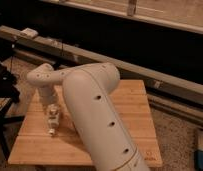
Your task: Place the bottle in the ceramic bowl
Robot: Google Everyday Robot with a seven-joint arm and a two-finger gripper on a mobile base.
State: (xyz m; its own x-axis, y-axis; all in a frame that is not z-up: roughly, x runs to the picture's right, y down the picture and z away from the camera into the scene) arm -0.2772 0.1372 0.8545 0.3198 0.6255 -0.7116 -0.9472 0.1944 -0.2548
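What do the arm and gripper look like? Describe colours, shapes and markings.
The arm is cream-white, built of thick rounded tubular links with small dark holes along one side. The gripper, low over the table, is small and whitish.

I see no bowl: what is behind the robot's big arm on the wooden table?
Only wooden table shows around the arm; whatever lies behind it is covered. The gripper hangs beside it over the table.

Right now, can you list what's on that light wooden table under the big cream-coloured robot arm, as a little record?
table: light wooden table, slatted top
arm: big cream-coloured robot arm, bent across the table
gripper: gripper pointing down, low over the table's picture-left part
bottle: small whitish bottle, apparently at the gripper's tip; hold unclear
bowl: ceramic bowl not in view
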